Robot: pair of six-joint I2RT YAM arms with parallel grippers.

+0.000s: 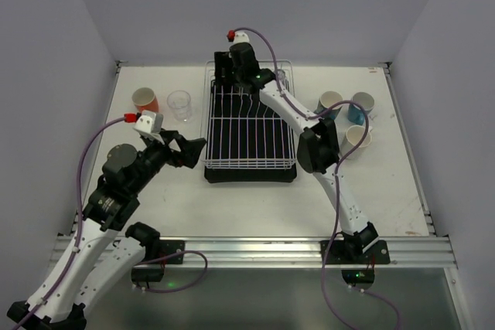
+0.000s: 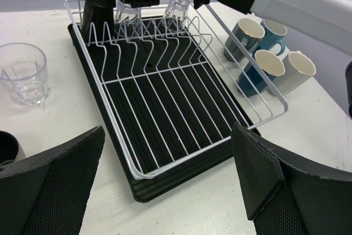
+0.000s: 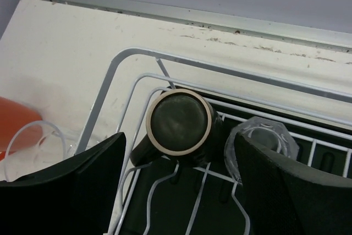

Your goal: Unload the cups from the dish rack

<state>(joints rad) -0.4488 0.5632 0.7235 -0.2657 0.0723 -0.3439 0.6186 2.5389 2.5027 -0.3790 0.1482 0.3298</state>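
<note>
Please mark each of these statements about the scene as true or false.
1. Four mugs stand on the table, right of the dish rack. True.
2. The rack is empty. False: an upside-down dark cup and a glass sit at its far end.
3. The left gripper holds a glass. False: it is open and empty.
4. The right gripper is open around the dark cup. True.
5. The orange cup is in the rack. False: it stands on the table, left of the rack.
</note>
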